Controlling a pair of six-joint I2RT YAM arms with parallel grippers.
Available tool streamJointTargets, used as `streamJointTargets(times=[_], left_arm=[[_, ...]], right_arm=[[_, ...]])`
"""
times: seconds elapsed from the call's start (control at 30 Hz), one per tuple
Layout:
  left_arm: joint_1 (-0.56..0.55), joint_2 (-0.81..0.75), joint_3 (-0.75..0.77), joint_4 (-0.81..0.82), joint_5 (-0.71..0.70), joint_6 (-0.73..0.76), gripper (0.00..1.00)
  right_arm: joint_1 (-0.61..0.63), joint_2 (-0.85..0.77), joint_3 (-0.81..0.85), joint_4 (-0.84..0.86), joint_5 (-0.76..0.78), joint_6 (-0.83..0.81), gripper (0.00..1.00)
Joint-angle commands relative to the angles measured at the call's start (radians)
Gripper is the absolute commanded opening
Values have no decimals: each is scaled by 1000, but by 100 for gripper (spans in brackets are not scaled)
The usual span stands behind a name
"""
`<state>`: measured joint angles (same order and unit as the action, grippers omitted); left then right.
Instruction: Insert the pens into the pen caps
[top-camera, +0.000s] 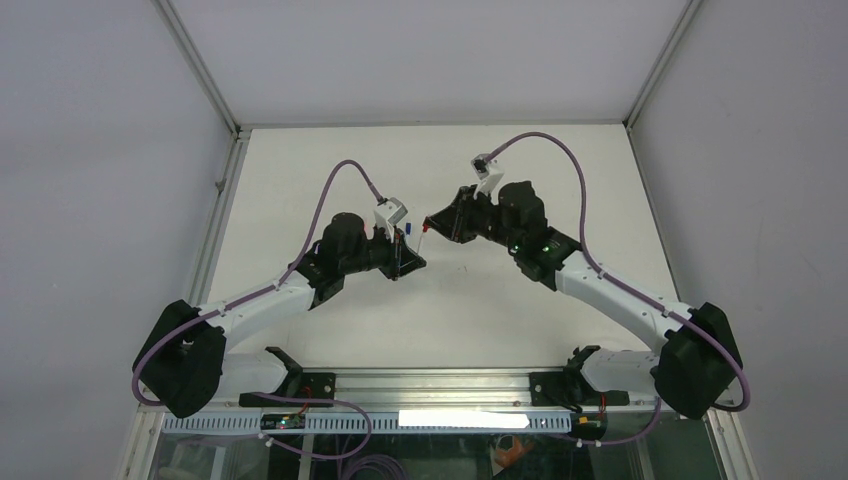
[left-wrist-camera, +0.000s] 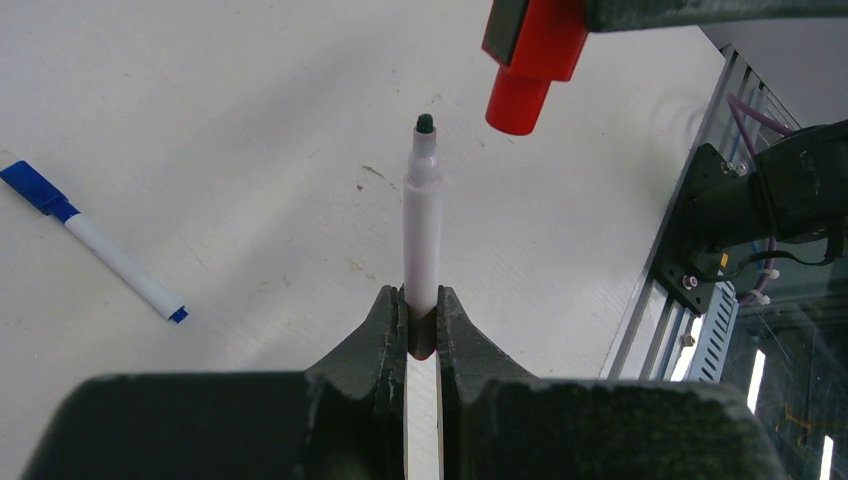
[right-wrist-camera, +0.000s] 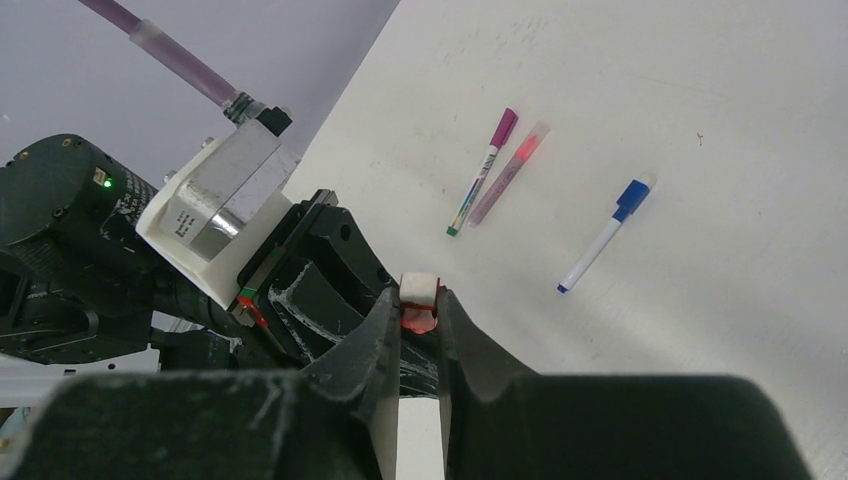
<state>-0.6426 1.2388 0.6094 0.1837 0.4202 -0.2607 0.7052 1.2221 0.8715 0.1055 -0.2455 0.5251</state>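
Note:
My left gripper (left-wrist-camera: 423, 302) is shut on the lower barrel of a white pen (left-wrist-camera: 423, 230), whose bare dark tip (left-wrist-camera: 424, 123) points away from the jaws. A red pen cap (left-wrist-camera: 525, 60) hangs just beyond and to the right of that tip, apart from it, with its open end toward the pen. My right gripper (right-wrist-camera: 418, 300) is shut on this red cap (right-wrist-camera: 418, 312). From above, the two grippers (top-camera: 405, 258) (top-camera: 431, 224) meet over the middle of the table, the red cap (top-camera: 426, 228) between them.
Three capped pens lie on the white table: one with a blue cap (right-wrist-camera: 605, 235) (left-wrist-camera: 95, 242), one with a magenta cap (right-wrist-camera: 482, 185) and a pale pink one (right-wrist-camera: 508, 172) beside it. The left arm's wrist camera (right-wrist-camera: 215, 205) sits close to my right jaws.

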Motion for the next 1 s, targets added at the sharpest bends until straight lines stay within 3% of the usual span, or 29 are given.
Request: streamJointTargets(times=[0.0, 0.4, 0.7, 0.97], left_arm=[[-11, -27, 31, 43, -16, 17, 0], [-11, -29, 20, 42, -23, 19, 0], [-11, -25, 14, 46, -22, 16, 0], [-11, -42, 4, 45, -32, 17, 0]], right_arm=[[5, 16, 11, 23, 14, -12, 0], [8, 47, 1, 60, 20, -5, 0], [8, -8, -14, 121, 118, -19, 0], [9, 46, 9, 112, 57, 12, 0]])
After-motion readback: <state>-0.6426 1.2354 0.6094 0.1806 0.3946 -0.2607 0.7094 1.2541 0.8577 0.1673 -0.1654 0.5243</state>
